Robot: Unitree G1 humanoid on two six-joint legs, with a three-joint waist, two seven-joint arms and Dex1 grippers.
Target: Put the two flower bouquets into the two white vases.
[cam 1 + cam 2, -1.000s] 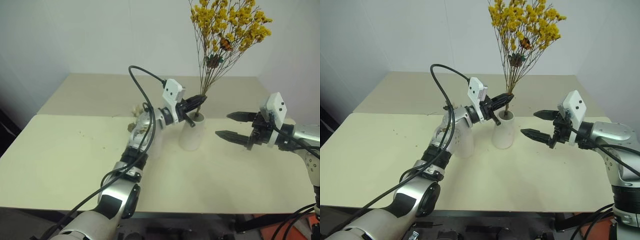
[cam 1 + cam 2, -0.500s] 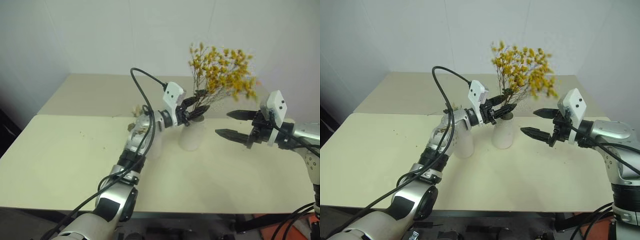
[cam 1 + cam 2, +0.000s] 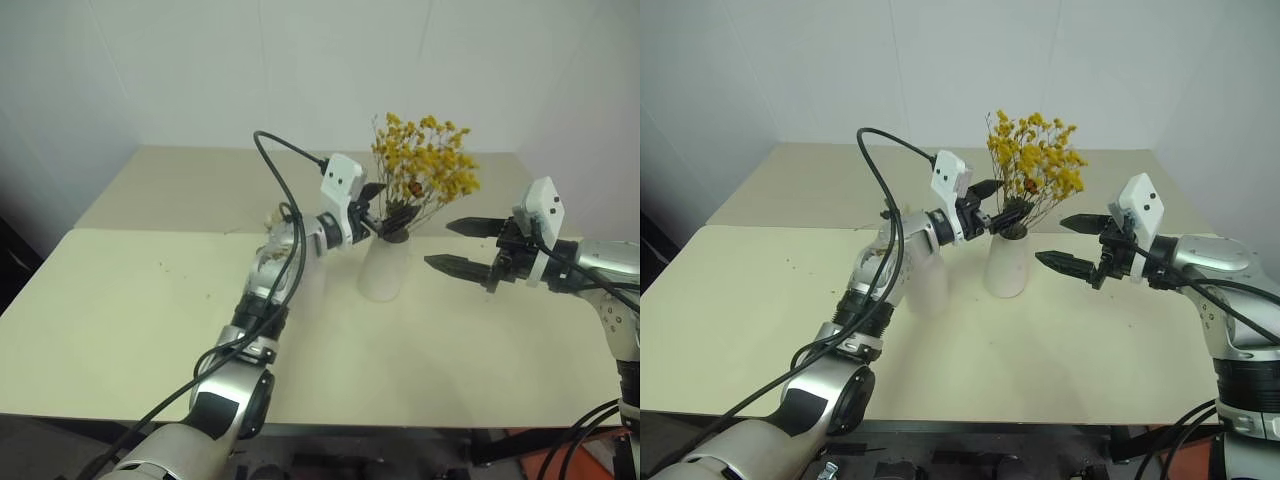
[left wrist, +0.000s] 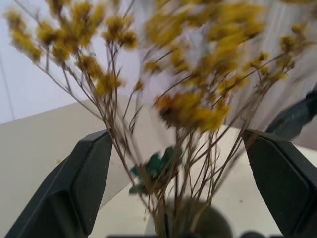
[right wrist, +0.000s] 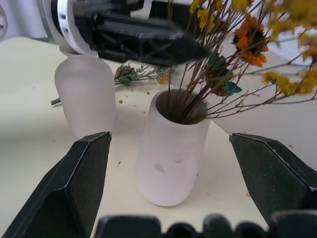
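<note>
The bushy yellow-orange bouquet [image 3: 425,168] stands with its stems in the taller tapered white vase [image 3: 385,268] at mid-table. My left gripper [image 3: 383,203] is open just above the vase mouth, with the stems [image 4: 173,188] passing loosely between its fingers [image 4: 84,183]. The shorter rounded vase [image 5: 86,99] stands close beside the tapered one, partly behind my left forearm. The grey-green sprig bunch [image 5: 133,74] lies flat on the table to the left of the shorter vase. To the right of the tapered vase, my right gripper [image 3: 440,245] hovers open and holds nothing.
The beige table [image 3: 120,320] has a seam where a second tabletop [image 3: 180,185] joins behind. Small flower crumbs [image 3: 205,295] lie scattered on the left half. A black cable [image 3: 285,190] loops above my left arm. A white wall stands close behind.
My left gripper opened and let go of the yellow bouquet's stems. The bouquet dropped down into the tapered vase and now sits much lower. The right gripper stayed put.
</note>
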